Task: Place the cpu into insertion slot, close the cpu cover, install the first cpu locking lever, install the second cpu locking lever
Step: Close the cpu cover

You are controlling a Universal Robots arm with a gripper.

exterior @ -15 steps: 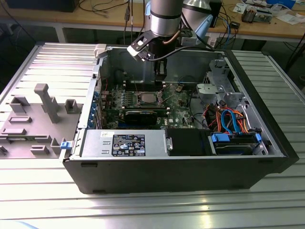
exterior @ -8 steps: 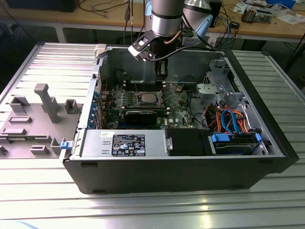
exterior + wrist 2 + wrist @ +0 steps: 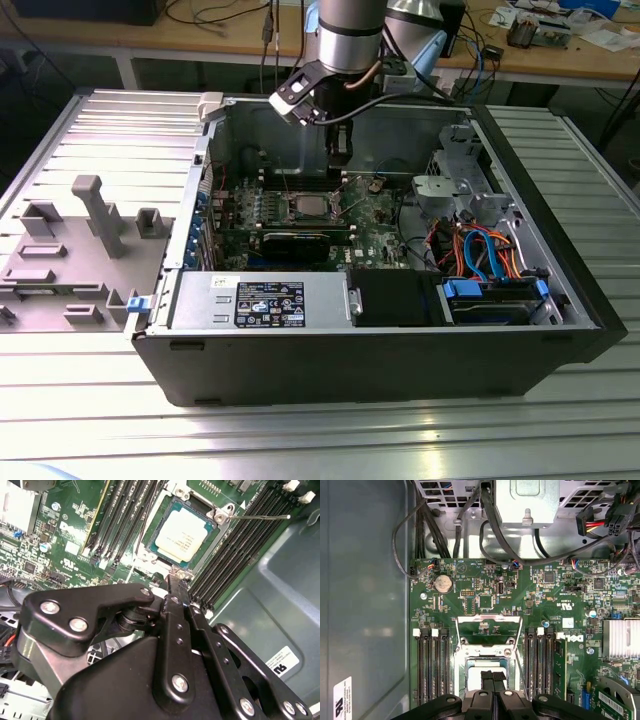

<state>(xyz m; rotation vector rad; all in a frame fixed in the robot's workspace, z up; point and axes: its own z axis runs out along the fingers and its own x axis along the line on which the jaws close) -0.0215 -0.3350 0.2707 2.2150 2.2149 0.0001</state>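
An open computer case point(image 3: 350, 365) lies on its side on the ribbed metal tabletop point(image 3: 300, 440), and the arm point(image 3: 350, 30) reaches down into it from above. The fingers point(image 3: 338, 158) hang over the green motherboard point(image 3: 555, 605), close to the socket point(image 3: 459, 674).

In both wrist views the 2 fingers point(image 3: 487, 676) are pressed flat together with nothing between them. In the second wrist view their tips point(image 3: 173, 585) sit just beside one edge of the socket. I can't tell whether they touch it.

The chip point(image 3: 184, 534) lies flat inside the socket, silver top up, with a narrow green rim showing all round it. In the first wrist view the fingertips hide part of it.

The cover point(image 3: 489, 628) is not shut. It is swung up off the socket, on the side near the fingers, and the green board shows through its big window.

A thin wire lever point(image 3: 255, 516) sticks out sideways from one corner of the socket, across the black memory slots point(image 3: 235, 550). More such slots point(image 3: 431, 665) run along both sides of the socket.
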